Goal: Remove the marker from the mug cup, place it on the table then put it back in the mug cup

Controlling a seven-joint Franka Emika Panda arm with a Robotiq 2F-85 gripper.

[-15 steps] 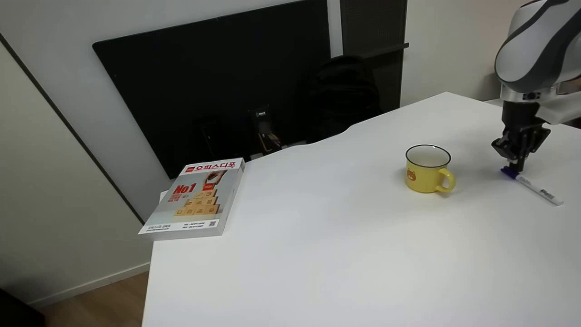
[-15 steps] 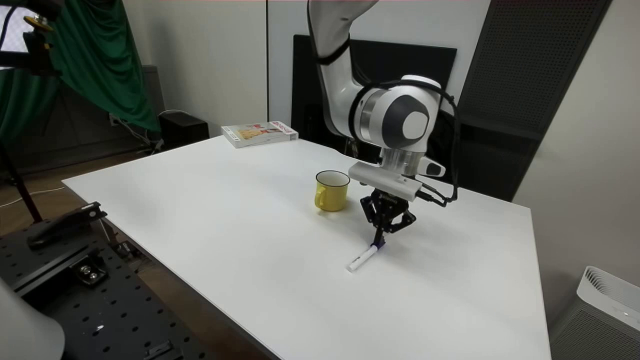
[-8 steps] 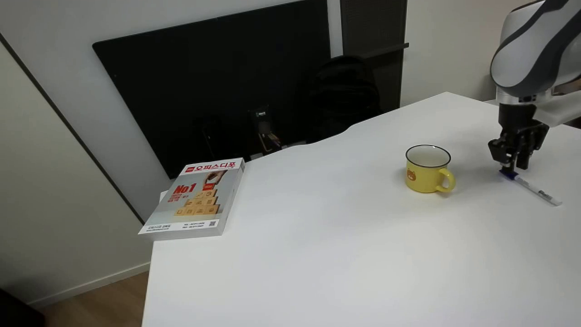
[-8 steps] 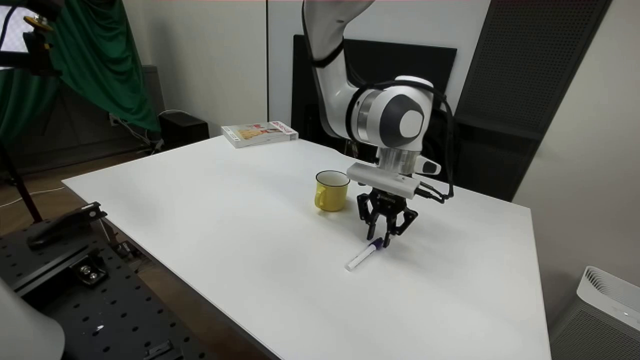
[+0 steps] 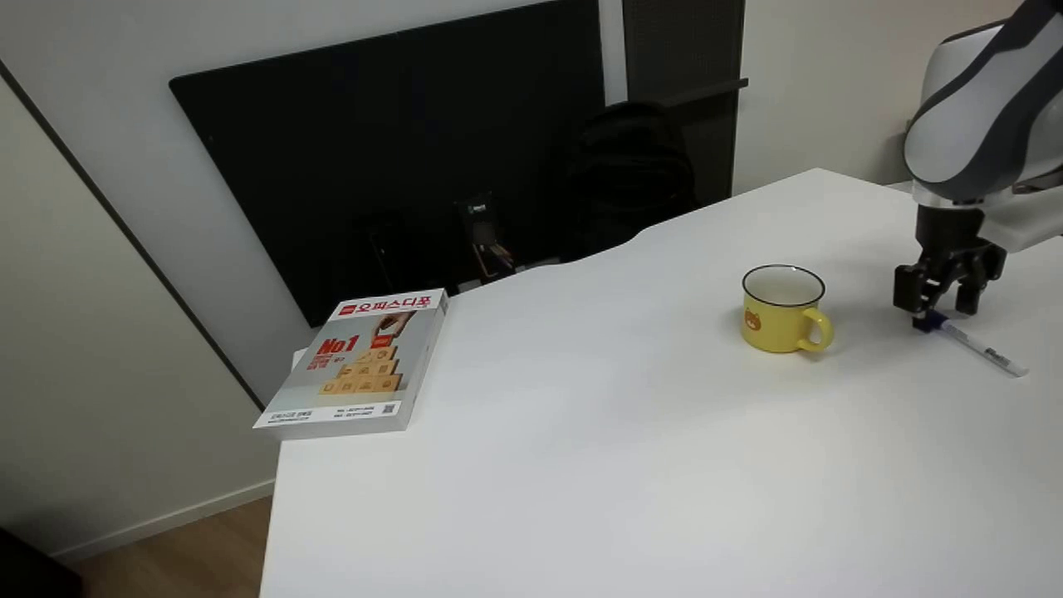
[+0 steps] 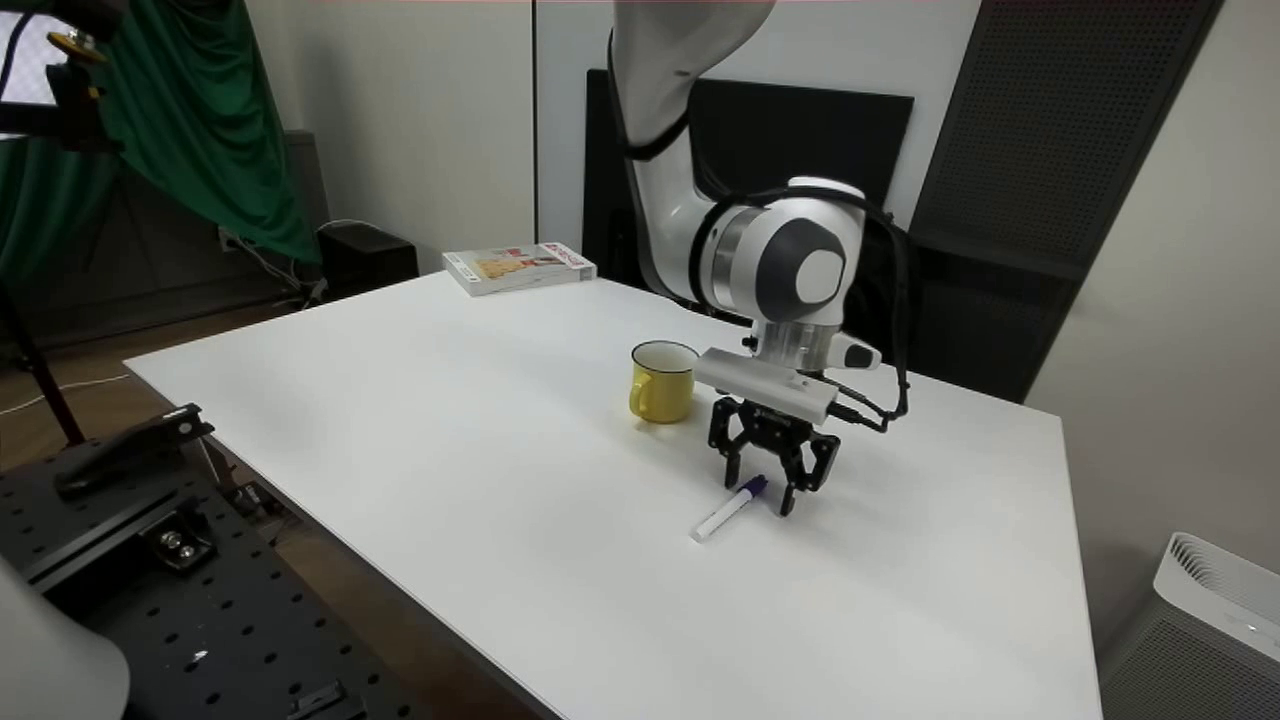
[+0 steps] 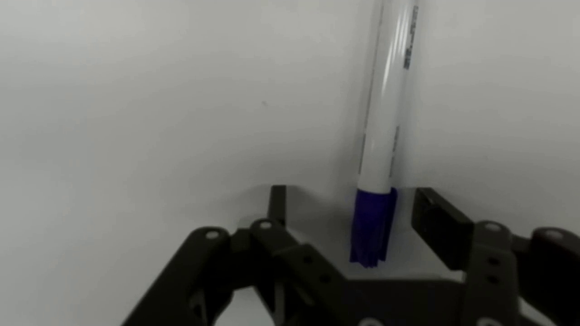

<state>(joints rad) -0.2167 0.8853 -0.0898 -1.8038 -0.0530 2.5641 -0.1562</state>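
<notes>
The white marker [image 7: 380, 136] with its blue cap [image 7: 372, 222] lies flat on the white table. My gripper [image 7: 351, 203] stands open low over the cap end; in the wrist view the cap sits between the two fingers, nearer the right one, with a gap on each side. In both exterior views the fingertips are at table height around the marker [image 6: 725, 515]. The yellow mug cup [image 5: 776, 324] stands upright beside the gripper, black-rimmed; what shows of its inside holds nothing. In an exterior view the mug [image 6: 668, 392] is just behind and left of the gripper.
A thick book [image 5: 357, 365] lies at the far end of the table [image 5: 581, 432]. Behind the table are a black panel [image 5: 399, 149] and a dark backpack [image 5: 631, 174]. The mug's handle [image 5: 818, 330] points towards the marker side.
The fingers, together at the marker's cap a second ago, have spread apart, and the gripper has come down slightly. The marker has shifted barely; the mug has stayed put.
</notes>
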